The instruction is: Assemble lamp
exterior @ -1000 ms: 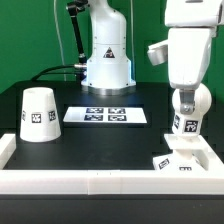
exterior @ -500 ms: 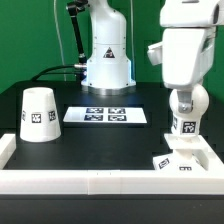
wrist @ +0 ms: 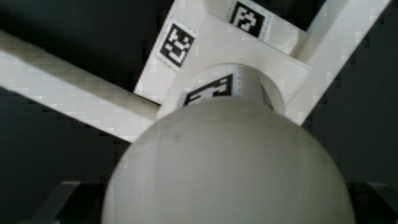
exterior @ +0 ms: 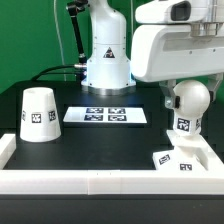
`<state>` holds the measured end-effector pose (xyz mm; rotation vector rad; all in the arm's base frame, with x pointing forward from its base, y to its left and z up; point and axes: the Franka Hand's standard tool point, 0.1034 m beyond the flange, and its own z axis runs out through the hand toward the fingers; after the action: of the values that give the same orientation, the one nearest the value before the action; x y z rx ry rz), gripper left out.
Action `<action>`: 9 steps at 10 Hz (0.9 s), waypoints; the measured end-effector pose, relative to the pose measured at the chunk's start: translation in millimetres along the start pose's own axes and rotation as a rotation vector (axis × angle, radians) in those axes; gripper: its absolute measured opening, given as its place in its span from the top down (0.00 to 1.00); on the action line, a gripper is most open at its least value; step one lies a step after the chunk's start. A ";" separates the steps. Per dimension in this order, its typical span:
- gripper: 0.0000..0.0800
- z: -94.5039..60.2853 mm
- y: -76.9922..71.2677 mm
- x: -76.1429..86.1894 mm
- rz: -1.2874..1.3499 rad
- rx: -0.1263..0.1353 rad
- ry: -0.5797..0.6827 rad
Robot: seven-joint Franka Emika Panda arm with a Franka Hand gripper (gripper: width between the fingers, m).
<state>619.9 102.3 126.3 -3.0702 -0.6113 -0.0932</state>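
Note:
The ball-shaped bulb [exterior: 190,99] stands upright on its short tagged neck on the flat square base [exterior: 192,160], at the exterior view's right near the front. My gripper [exterior: 186,84] is around it. In the wrist view the bulb [wrist: 222,150] fills the space between the dark fingers [wrist: 54,203], and the gripper has closed on it. The base's tags [wrist: 180,45] show beyond the bulb. The tapered cone shade [exterior: 38,112] stands alone at the exterior view's left.
The marker board [exterior: 105,116] lies flat mid-table. A white rail [exterior: 80,181] runs along the front edge, with a corner piece at the left. The arm's white pedestal [exterior: 107,60] stands behind the board. The hand's large body covers the upper right.
The hand has closed on the bulb and now looms larger in the upper right. The bulb stays on the base in the same place. The shade has not moved.

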 end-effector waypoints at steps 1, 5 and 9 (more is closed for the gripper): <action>0.28 0.0 1.3 -0.3 0.070 -0.001 0.000; 0.28 0.9 6.1 -2.0 0.314 -0.004 -0.002; 0.28 3.7 8.5 -8.1 0.692 -0.004 -0.015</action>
<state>615.9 91.4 122.1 -3.0831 0.4637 -0.0615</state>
